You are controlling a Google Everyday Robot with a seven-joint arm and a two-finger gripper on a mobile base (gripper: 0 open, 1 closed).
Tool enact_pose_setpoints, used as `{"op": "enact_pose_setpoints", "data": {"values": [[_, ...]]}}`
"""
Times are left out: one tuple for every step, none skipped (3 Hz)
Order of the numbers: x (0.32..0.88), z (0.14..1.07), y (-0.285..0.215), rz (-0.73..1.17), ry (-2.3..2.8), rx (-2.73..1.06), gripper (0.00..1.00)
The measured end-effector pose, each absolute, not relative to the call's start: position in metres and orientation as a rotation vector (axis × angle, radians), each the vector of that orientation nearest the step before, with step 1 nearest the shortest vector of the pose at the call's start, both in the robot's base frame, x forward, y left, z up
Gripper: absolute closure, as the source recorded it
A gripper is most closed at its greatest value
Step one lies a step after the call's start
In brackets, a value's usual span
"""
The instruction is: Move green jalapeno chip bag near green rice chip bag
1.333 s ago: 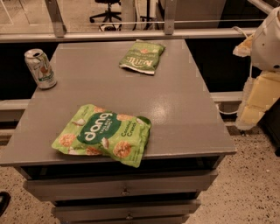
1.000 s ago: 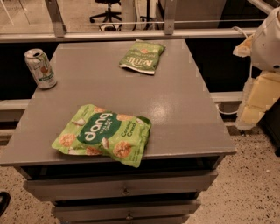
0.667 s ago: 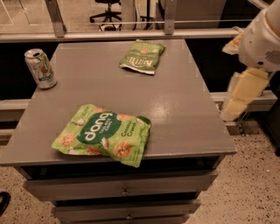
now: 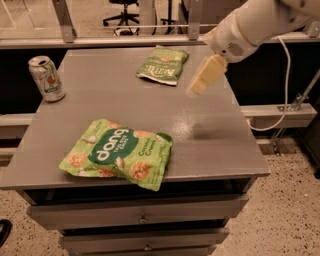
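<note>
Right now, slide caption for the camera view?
Gripper hangs above the table beside the jalapeno chip bag; rice chip bag at the front edge, can at left.

On the 1 grey table (image 4: 215, 145) there are 2 chip bags, that is 1 green jalapeno chip bag (image 4: 162, 65) and 1 green rice chip bag (image 4: 117, 154), and also 1 drink can (image 4: 46, 78). There is 1 gripper (image 4: 205, 76), which hangs above the far right part of the table, just to the right of the green jalapeno chip bag. Under the table top I count 2 drawer fronts (image 4: 140, 212), and behind the table stands 1 office chair (image 4: 120, 7).
</note>
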State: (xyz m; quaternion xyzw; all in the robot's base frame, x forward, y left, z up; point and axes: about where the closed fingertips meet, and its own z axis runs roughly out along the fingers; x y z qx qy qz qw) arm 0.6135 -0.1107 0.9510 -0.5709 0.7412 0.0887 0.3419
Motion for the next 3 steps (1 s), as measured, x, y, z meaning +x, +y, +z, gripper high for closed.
{"op": "enact_pose_setpoints", "data": {"values": [[0.683,0.924,-0.064,0.312,1.888,-1.395,0.00],[0.727,0.898,-0.046,0.350,1.933,-1.314,0.00],[0.765,0.876,-0.043,0.377,1.988,-1.206,0.00]]}}
